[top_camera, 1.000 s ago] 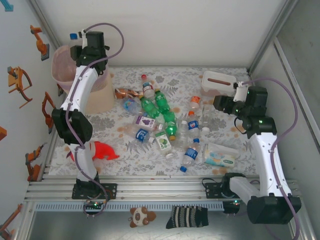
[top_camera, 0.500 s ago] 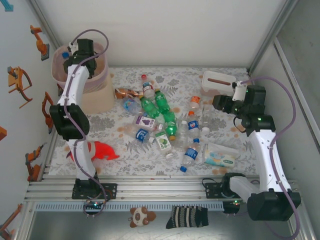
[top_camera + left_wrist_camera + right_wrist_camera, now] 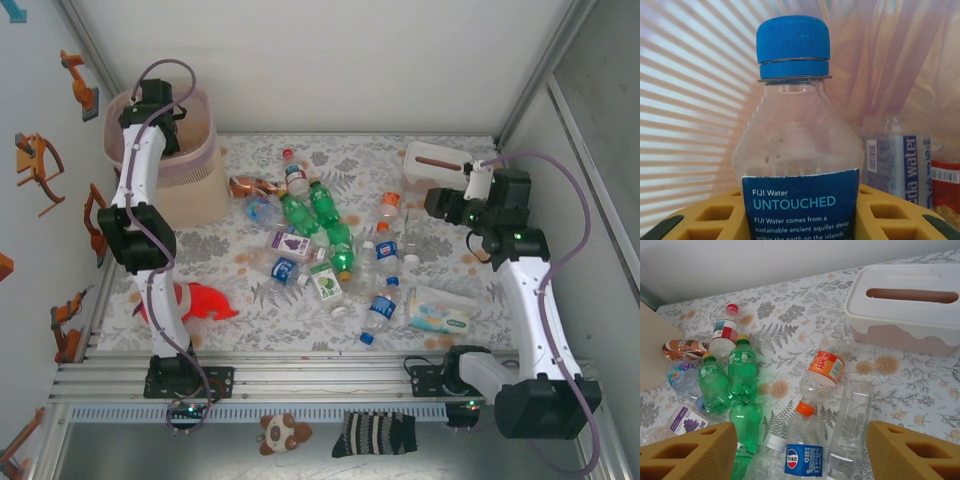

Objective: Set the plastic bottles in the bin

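Observation:
My left gripper (image 3: 800, 212) is shut on a clear plastic bottle (image 3: 795, 125) with a blue cap and a dark blue label. It holds the bottle inside the pink-beige bin (image 3: 190, 195), whose slotted wall (image 3: 685, 115) shows behind. Two other bottles (image 3: 892, 160) lie in the bin beside it. In the top view the left gripper (image 3: 150, 100) reaches down into the bin at the back left. Several bottles (image 3: 322, 212) lie scattered mid-table. My right gripper (image 3: 800, 450) hangs open above them, over a blue-labelled one (image 3: 802, 452) and an orange-labelled one (image 3: 822, 371). Green bottles (image 3: 742, 371) lie to its left.
A white tissue box (image 3: 430, 162) with a pink base stands at the back right, near the right gripper (image 3: 442, 205). A pale wipes pack (image 3: 438, 310) lies front right, a red plush fish (image 3: 200, 302) front left. Small fruit-labelled bottles and a brown wrapper (image 3: 250, 185) mix with the other bottles.
The left arm has lowered the blue-capped bottle from above the bin's rim into the bin. The right arm has barely moved.

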